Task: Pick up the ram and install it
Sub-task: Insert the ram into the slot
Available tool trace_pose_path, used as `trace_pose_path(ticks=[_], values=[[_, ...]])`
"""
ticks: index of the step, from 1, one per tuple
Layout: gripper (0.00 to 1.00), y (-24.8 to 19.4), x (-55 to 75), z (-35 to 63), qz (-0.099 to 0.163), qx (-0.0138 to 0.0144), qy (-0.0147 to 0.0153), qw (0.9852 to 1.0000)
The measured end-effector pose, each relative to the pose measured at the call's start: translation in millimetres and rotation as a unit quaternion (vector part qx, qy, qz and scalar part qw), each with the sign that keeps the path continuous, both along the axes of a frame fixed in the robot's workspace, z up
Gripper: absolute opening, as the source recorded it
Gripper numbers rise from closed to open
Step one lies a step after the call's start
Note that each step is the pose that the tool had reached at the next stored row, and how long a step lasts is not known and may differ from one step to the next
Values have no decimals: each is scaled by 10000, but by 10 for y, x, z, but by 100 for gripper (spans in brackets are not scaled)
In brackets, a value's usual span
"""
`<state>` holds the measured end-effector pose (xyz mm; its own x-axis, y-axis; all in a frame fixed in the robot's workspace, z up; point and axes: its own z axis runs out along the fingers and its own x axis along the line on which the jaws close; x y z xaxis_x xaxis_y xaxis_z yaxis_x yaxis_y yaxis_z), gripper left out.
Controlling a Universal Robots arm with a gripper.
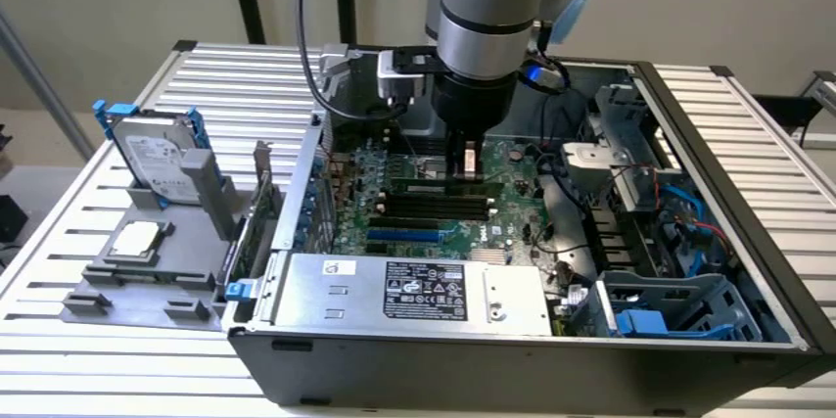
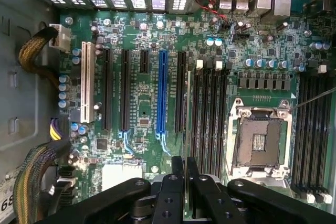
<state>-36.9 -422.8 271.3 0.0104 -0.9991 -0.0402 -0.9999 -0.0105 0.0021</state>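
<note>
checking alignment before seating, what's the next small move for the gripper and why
Probably a small, slow push straight down. The gripper looks shut on the ram, held edge-on just above the memory slots and running along them, so it seems lined up. Whether it has entered a slot yet, I cannot tell.

Even, diffuse overhead light falls across the open computer case (image 1: pixel 523 340) in the exterior view, brightening the ribbed metal surface (image 1: pixel 731 115) on the exterior view's right with pale sheen, while the case's near wall sits in shadow. The arm (image 1: pixel 487 7) casts dimness on the motherboard (image 1: pixel 432 203) below. In the wrist view, the board is evenly lit and fairly crisp; the black end effector (image 2: pixel 185 182) close to the lens appears soft and dark.
</note>
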Motion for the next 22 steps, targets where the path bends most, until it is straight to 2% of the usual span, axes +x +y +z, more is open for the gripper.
trace_pose_path(ticks=[6, 18, 22], values=[[14, 53, -16, -110, 29, 1, -2, 10000], [14, 125, -20, -328, 29, 1, -3, 10000], [14, 170, -21, -400, 26, 0, -2, 10000]])
